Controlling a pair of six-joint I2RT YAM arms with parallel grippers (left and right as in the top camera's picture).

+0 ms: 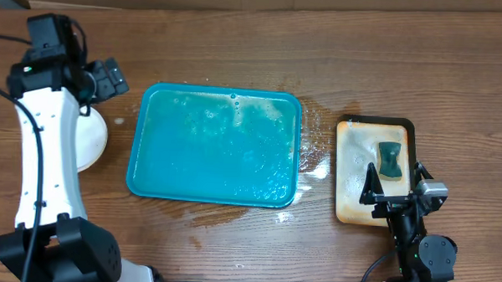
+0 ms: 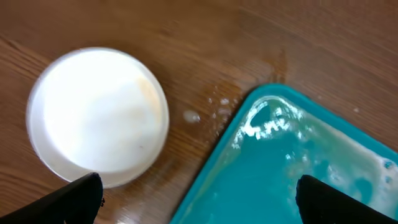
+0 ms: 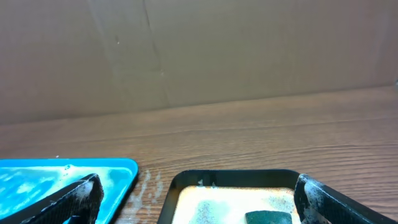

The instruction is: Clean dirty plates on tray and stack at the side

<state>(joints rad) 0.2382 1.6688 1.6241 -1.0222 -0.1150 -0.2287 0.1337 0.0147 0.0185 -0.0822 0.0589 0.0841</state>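
plate (image 2: 99, 124) lies beside tray (image 1: 215, 148), left tool (image 2: 199, 186) and right tool (image 3: 198, 186) both spread apart.

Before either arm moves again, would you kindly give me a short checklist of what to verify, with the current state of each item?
1. Teal tray free of plates: ok, only soapy water on it.
2. Top plate on the table, beside the teal tray and apart from it: ok.
3. Number of plates stacked under it: cannot tell.
4. Left gripper open and empty: ok.
5. Right gripper open and empty: ok.
6. Sponge lying on the tan tray: ok.
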